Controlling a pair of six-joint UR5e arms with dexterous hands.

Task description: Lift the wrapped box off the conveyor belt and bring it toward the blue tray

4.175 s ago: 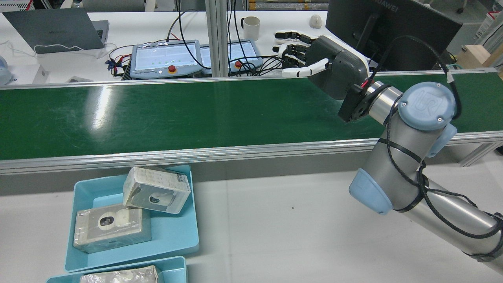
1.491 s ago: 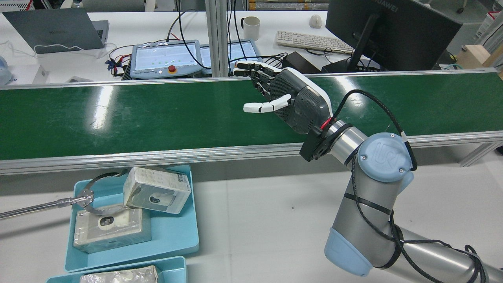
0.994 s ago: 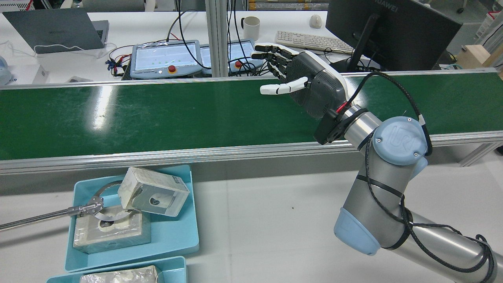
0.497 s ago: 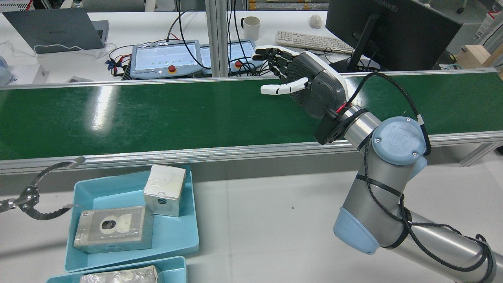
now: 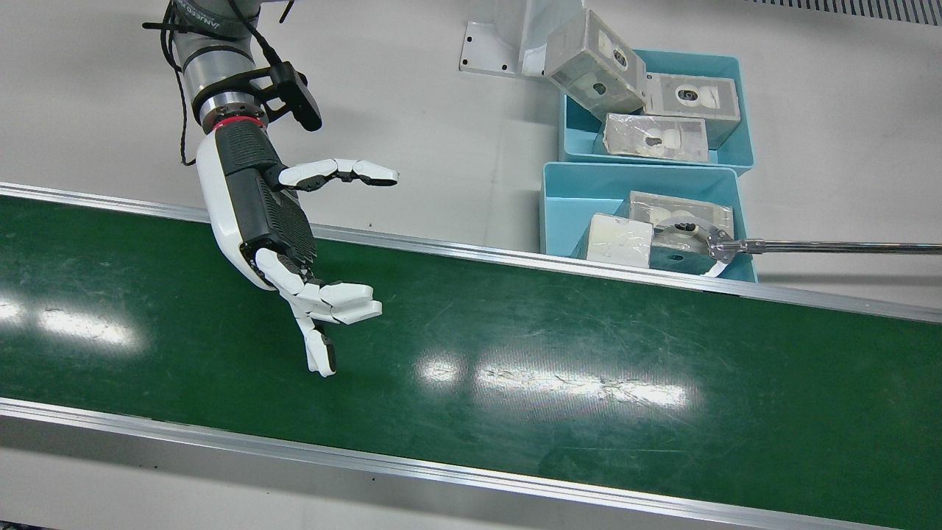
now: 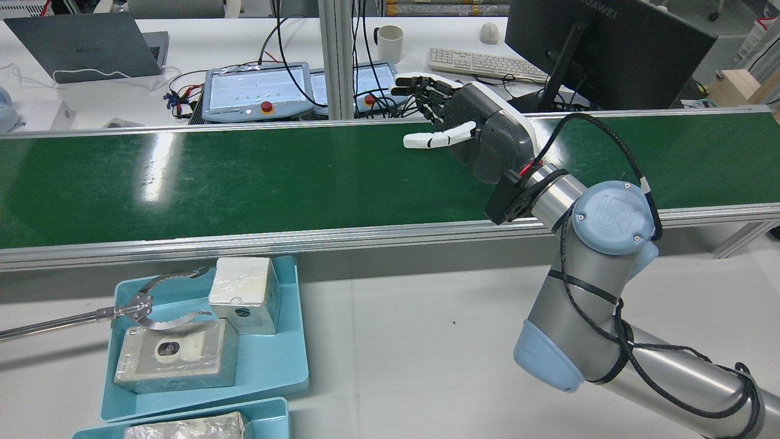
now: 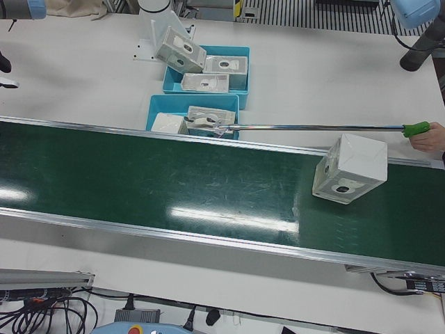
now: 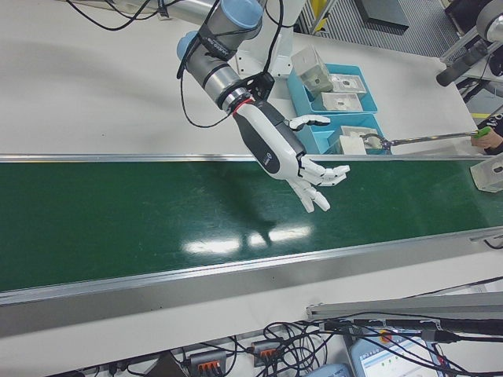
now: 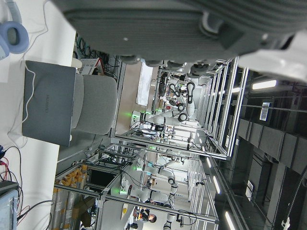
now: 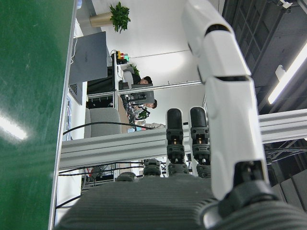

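Observation:
A wrapped white box [image 7: 350,169] lies on the green conveyor belt [image 7: 139,174] at the right end of the left-front view; its edge also shows in the right-front view [image 8: 491,173]. My right hand [image 5: 280,228] hovers open and empty over the belt [image 6: 244,177], fingers spread, far from that box; it also shows in the rear view [image 6: 481,137] and the right-front view [image 8: 291,153]. The blue tray [image 6: 268,366] beside the belt holds two wrapped boxes [image 6: 173,353]. Only the left hand's palm edge [image 9: 182,24] shows.
A person's grabber tool [image 6: 146,308] reaches into the blue tray, its pole [image 7: 313,127] running beside the belt. A second blue tray [image 5: 581,140] with several wrapped boxes stands behind. Teach pendants [image 6: 256,91], a monitor and a keyboard lie beyond the belt.
My right hand swung left and low over the belt, then back right and up, staying open. The grabber tool tipped the upper box in the tray onto its end, withdrew, then reached in again.

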